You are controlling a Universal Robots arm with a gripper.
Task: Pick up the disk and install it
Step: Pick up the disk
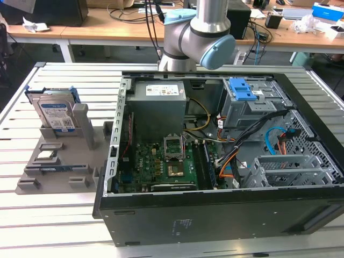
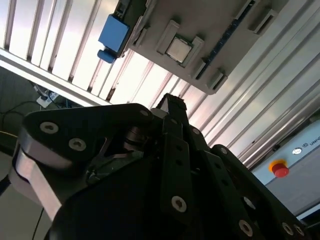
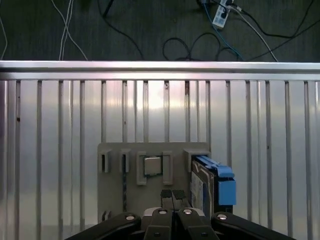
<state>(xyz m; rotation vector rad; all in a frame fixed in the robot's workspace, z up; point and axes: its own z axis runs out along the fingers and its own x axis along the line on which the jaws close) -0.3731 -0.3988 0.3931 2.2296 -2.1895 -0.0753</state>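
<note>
Hovering over the grey parts holder (image 3: 112,197), the gripper (image 3: 172,194) has its fingers (image 3: 166,195) pressed together, holding nothing. The disk (image 1: 54,112) stands on edge in that holder, roughly 9 o'clock from the PC case (image 1: 215,215) in the exterior view. I'd spread the fingers first, centre over its top edge, then lift straight.

The setting is a robotics lab or electronics workshop. An open computer case (image 1: 215,220) lies on a slatted aluminium table (image 1: 48,226). Behind the case, 1 robot arm (image 1: 199,37) stands before wooden desks (image 1: 107,31) carrying cables (image 1: 129,12) and boxes (image 1: 327,11). Beside the case sits a grey parts fixture (image 1: 59,161).
</note>
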